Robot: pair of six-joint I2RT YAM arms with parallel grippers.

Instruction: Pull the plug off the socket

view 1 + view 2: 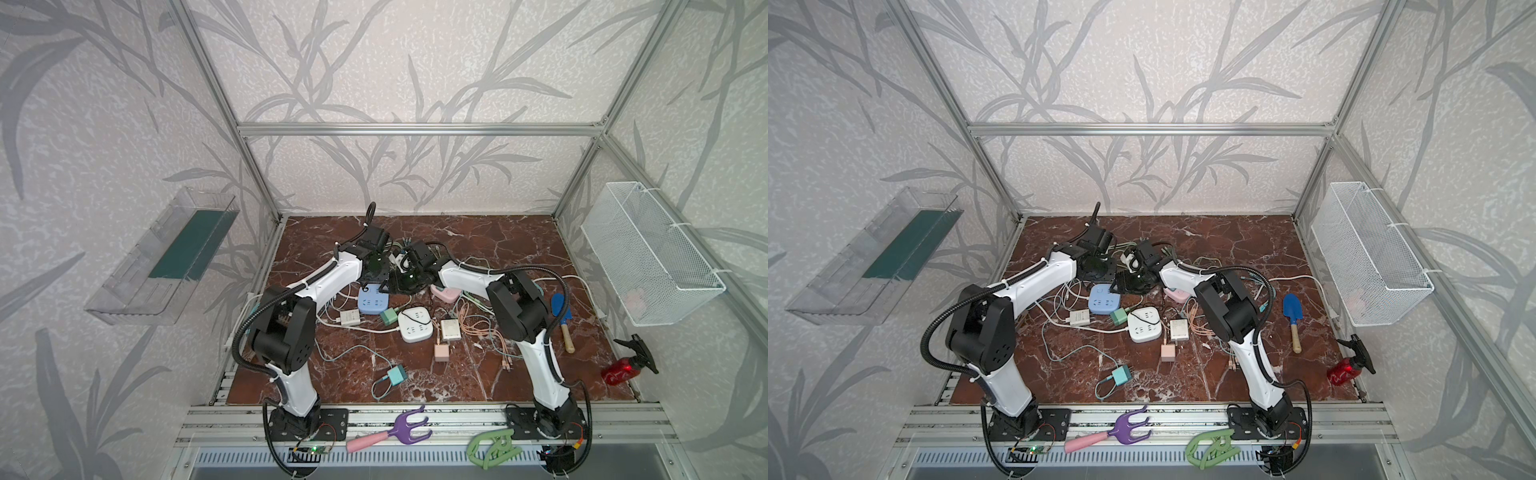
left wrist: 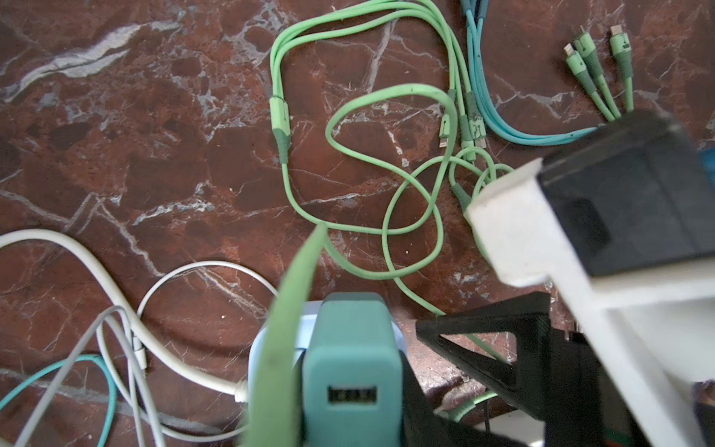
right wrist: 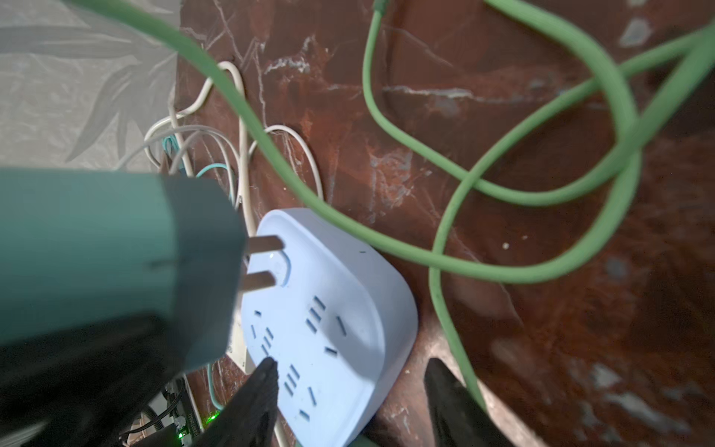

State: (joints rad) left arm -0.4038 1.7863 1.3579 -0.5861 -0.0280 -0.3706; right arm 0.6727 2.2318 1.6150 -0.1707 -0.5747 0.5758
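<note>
I count three sockets: the blue socket (image 3: 348, 294) just under my right claw (image 3: 350, 363), the white socket (image 1: 415, 325) and the pink socket (image 1: 446, 294) near it. Teal plugs are two: the held plug (image 2: 348, 321) inside my left claw (image 2: 350, 371), the loose plug (image 1: 397, 374) well apart.

arms: white shells, black joint housings dotted with small holes, left arm (image 1: 328, 278), right arm (image 1: 465, 278) | cabling: black corrugated conduit (image 1: 239, 332) trailing back from each gripper, white zip ties | bases: black screw-holed plates (image 1: 332, 424), thin red and black wires, green-lit board (image 1: 313, 449) | right gripper (image 3: 352, 363): black wedge-shaped fingers, white bracket (image 2: 514, 224) behind them
</note>
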